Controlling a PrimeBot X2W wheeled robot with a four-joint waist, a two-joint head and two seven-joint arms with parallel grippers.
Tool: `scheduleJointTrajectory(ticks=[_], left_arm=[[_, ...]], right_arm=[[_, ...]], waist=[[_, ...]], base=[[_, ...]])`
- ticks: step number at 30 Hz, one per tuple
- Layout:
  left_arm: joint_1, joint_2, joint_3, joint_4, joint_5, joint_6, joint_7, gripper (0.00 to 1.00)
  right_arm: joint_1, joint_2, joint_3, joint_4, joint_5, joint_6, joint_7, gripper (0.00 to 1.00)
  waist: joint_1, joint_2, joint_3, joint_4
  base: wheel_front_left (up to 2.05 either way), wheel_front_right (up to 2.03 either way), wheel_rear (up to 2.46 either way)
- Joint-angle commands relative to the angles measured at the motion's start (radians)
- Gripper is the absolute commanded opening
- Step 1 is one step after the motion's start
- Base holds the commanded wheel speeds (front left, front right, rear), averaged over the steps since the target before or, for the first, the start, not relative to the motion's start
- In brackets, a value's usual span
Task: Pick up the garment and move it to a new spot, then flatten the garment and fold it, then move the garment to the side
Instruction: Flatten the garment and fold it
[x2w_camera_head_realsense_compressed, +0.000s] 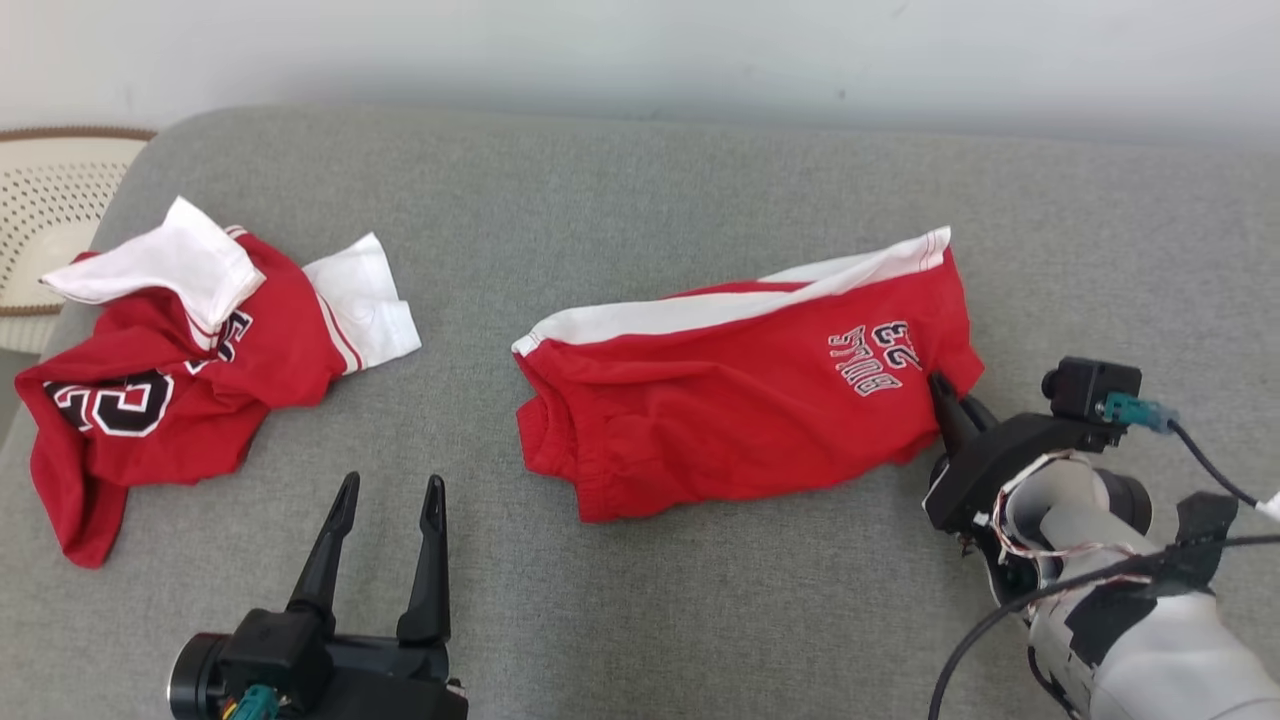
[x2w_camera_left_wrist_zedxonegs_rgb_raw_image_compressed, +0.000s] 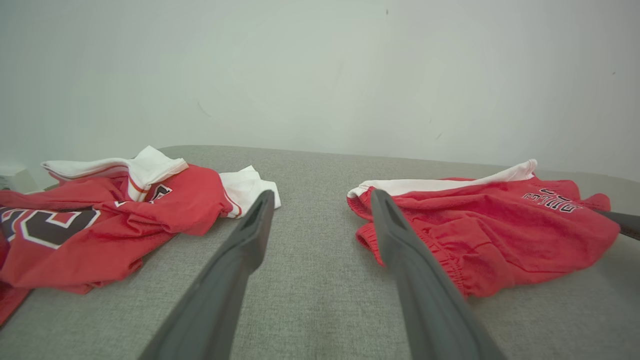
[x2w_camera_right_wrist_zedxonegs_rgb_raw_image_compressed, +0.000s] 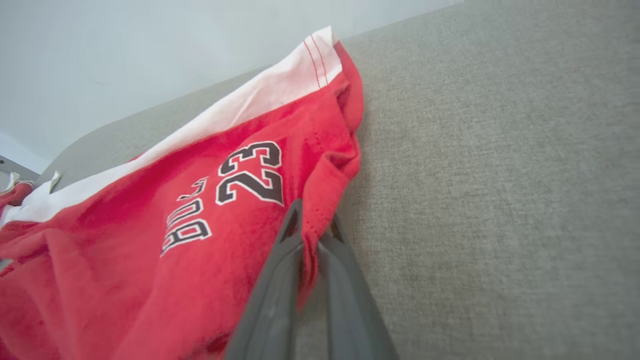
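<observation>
cushion (x2w_camera_head_realsense_compressed: 640, 170) in grey fabric takes up most of the head view, a wide flat top w/ a pale wall behind. on it, right of centre, the red shorts (x2w_camera_head_realsense_compressed: 740, 400) lie roughly flat but rumpled. a white side stripe runs along the far edge, the elastic waistband is bunched toward the robot's left, and a "bulls 23" print sits near the leg hem on the right. well apart, at the cushion's left end, is a crumpled red jersey (x2w_camera_head_realsense_compressed: 180, 380) w/ white sleeves, not touching the shorts. a pale perforated basket (x2w_camera_head_realsense_compressed: 50, 210) pokes in beyond that edge. left gripper (x2w_camera_head_realsense_compressed: 391, 483) hovers low near the front, fingers spread wide w/ nothing between them, pointing at the bare gap btwn the two garments. right gripper (x2w_camera_right_wrist_zedxonegs_rgb_raw_image_compressed: 314, 222) is clamped tight on the shorts' right leg hem, a fold of red cloth pinched btwn its two fingers just below the print. handling, as a guess: thin knit, light, v. soft and floppy, so a one-corner lift will prob let the rest hang and drag over the cushion. it looks neither slippery nor fragile. hem is a decent hold since it's doubled and stitched. for a clean carry and later flattening, the waistband end near the left claw looks like the second spot to grab.
</observation>
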Motion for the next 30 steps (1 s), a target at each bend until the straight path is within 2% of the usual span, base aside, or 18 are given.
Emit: scheduleJointTrajectory(ticks=[1,10,17,26,27,28,29,30], left_arm=[[0.025,0.001,0.004,0.007,0.007,-0.004,-0.003,1.00],[0.069,0.001,0.012,0.024,0.011,-0.020,-0.003,1.00],[0.093,0.001,0.002,0.031,0.012,-0.032,-0.003,1.00],[0.101,0.001,0.000,0.037,0.006,-0.037,-0.003,1.00],[0.101,0.001,0.003,0.039,0.004,-0.039,-0.003,1.00],[0.103,0.001,0.005,0.040,0.003,-0.040,-0.003,1.00],[0.105,0.001,0.008,0.042,0.002,-0.040,-0.003,1.00],[0.107,0.001,0.012,0.044,0.000,-0.039,-0.003,1.00]], right_arm=[[0.034,-0.009,0.006,-0.024,0.012,-0.001,-0.010,0.00],[0.165,-0.051,0.001,-0.143,0.041,-0.001,-0.026,0.00],[0.260,-0.080,-0.055,-0.213,0.044,-0.001,-0.026,0.00],[0.328,-0.070,-0.102,-0.224,0.025,-0.001,-0.026,0.00],[0.329,-0.070,-0.106,-0.220,0.013,-0.001,-0.027,0.26],[0.329,-0.065,-0.111,-0.220,0.007,-0.001,-0.027,0.95],[0.329,-0.062,-0.116,-0.220,-0.006,-0.001,-0.027,1.00],[0.324,-0.064,-0.126,-0.220,-0.027,-0.001,-0.027,1.00]], waist=[[0.0000,0.0000,-0.039,-0.019],[0.0000,0.0000,-0.116,-0.053],[0.0000,0.0000,-0.146,-0.071],[0.0000,0.0000,-0.156,-0.084],[0.0000,0.0000,-0.156,-0.085],[0.0000,0.0000,-0.157,-0.085],[0.0000,0.0000,-0.158,-0.086],[0.0000,0.0000,-0.159,-0.088]], base=[[0.00,0.00,0.00],[0.00,0.00,0.00],[0.00,0.00,0.00],[0.00,0.00,0.00],[0.00,0.00,0.00],[0.00,0.00,0.00],[0.00,0.00,0.00],[0.00,0.00,0.00]])
